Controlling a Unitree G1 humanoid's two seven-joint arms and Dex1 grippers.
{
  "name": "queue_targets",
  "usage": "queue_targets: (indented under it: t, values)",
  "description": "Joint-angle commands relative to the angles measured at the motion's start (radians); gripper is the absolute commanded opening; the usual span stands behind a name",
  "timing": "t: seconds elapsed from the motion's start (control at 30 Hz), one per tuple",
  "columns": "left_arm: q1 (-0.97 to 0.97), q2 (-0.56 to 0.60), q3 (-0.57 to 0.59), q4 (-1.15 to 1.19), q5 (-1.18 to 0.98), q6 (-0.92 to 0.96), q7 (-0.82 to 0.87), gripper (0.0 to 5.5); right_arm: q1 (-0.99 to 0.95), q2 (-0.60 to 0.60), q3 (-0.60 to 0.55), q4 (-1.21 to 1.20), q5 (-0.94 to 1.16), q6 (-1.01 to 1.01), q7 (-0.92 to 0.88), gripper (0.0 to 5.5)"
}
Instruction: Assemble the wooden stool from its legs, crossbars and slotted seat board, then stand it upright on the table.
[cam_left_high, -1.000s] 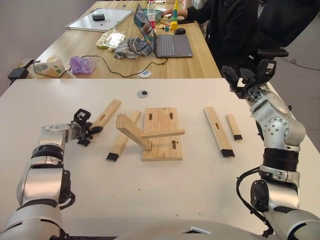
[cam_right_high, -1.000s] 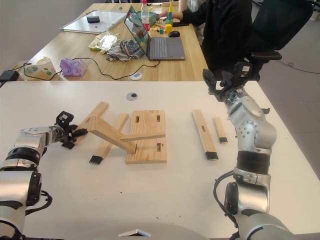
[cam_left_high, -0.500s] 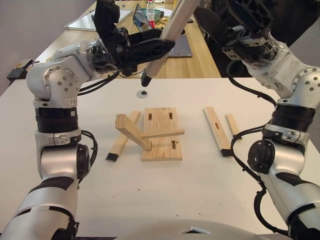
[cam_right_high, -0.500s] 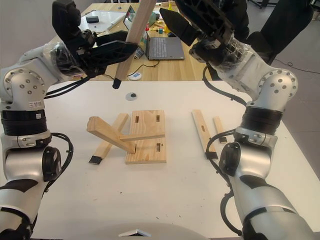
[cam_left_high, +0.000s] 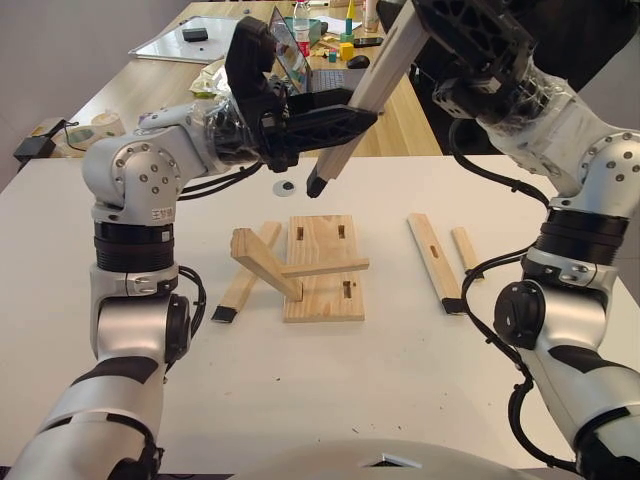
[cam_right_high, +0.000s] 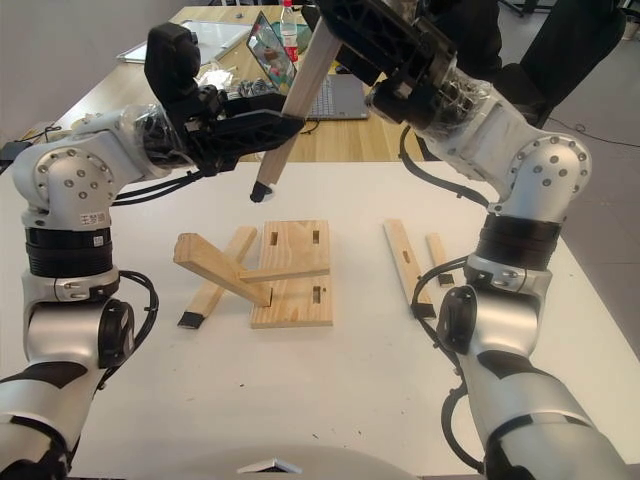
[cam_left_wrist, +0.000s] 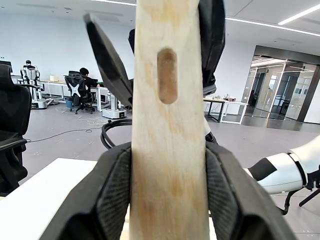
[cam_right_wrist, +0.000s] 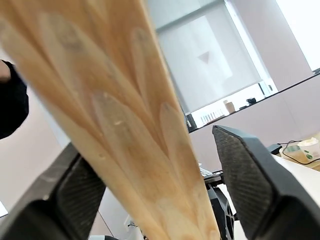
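A wooden leg (cam_left_high: 375, 75) with a black tip hangs slanted above the table, over the slotted seat board (cam_left_high: 325, 285). My left gripper (cam_left_high: 335, 115) is shut on its lower half; the pads (cam_left_wrist: 117, 190) press both sides. My right gripper (cam_left_high: 440, 25) straddles the leg's upper end, open, with gaps showing beside its fingers (cam_right_wrist: 245, 185). On the board a second leg (cam_left_high: 262, 260) leans with a crossbar (cam_left_high: 330, 267) joined to it. Another leg (cam_left_high: 243, 278) lies left of the board. A slotted leg (cam_left_high: 437, 262) and a short crossbar (cam_left_high: 467, 253) lie to the right.
A small round white disc with a black centre (cam_left_high: 287, 187) sits on the white table (cam_left_high: 330, 390) behind the board. The wooden table beyond holds a laptop (cam_left_high: 335, 90), cloths and cables, with a person seated there. The near half of the white table is bare.
My left gripper lifted a leg from the table's left side high over the board. The right arm swung in, and its open fingers now straddle the leg's upper end.
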Motion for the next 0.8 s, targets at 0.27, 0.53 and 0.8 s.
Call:
queue_targets:
  t: [0.27, 0.53, 0.8]
  values:
    - [-0.018, -0.010, -0.002, 0.028, 0.050, -0.055, 0.035, 2.01, 0.071, -0.075, 0.092, -0.137, -0.175, -0.124, 0.142, 2.19]
    - [-0.045, -0.009, 0.027, 0.101, 0.112, -0.124, 0.102, 2.01, 0.076, -0.112, 0.088, -0.129, -0.250, -0.185, 0.209, 2.13]
    - [-0.089, 0.001, 0.217, 0.175, 0.041, -0.130, 0.273, 3.83, 0.272, -0.215, 0.233, -0.187, -0.533, -0.386, 0.353, 2.06]
